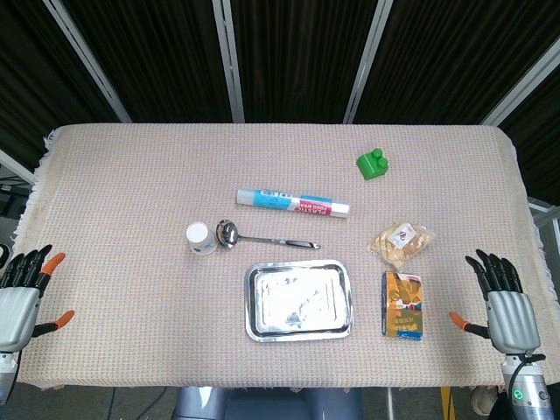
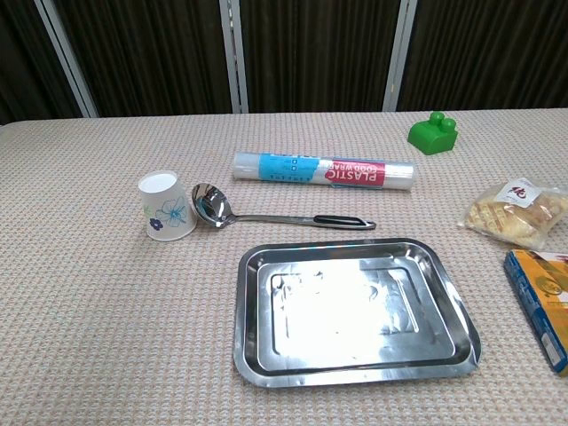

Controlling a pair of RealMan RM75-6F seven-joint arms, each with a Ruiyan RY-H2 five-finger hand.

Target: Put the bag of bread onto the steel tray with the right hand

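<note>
The bag of bread (image 1: pixel 402 242) is a clear packet of golden pieces lying right of the table's middle; the chest view shows the bag of bread (image 2: pixel 517 214) at the right edge. The empty steel tray (image 1: pixel 299 300) sits near the front edge, left of the bag, also seen as the steel tray (image 2: pixel 355 309) in the chest view. My right hand (image 1: pixel 501 297) hovers at the front right corner, fingers spread, holding nothing, well right of the bag. My left hand (image 1: pixel 24 293) is at the front left edge, fingers apart and empty.
An orange-and-blue box (image 1: pixel 402 304) lies just below the bag, right of the tray. A ladle (image 1: pixel 262 237), an upturned paper cup (image 1: pixel 201 237) and a roll of plastic wrap (image 1: pixel 292 203) lie behind the tray. A green block (image 1: pixel 374 163) sits at the back, somewhat right of the middle.
</note>
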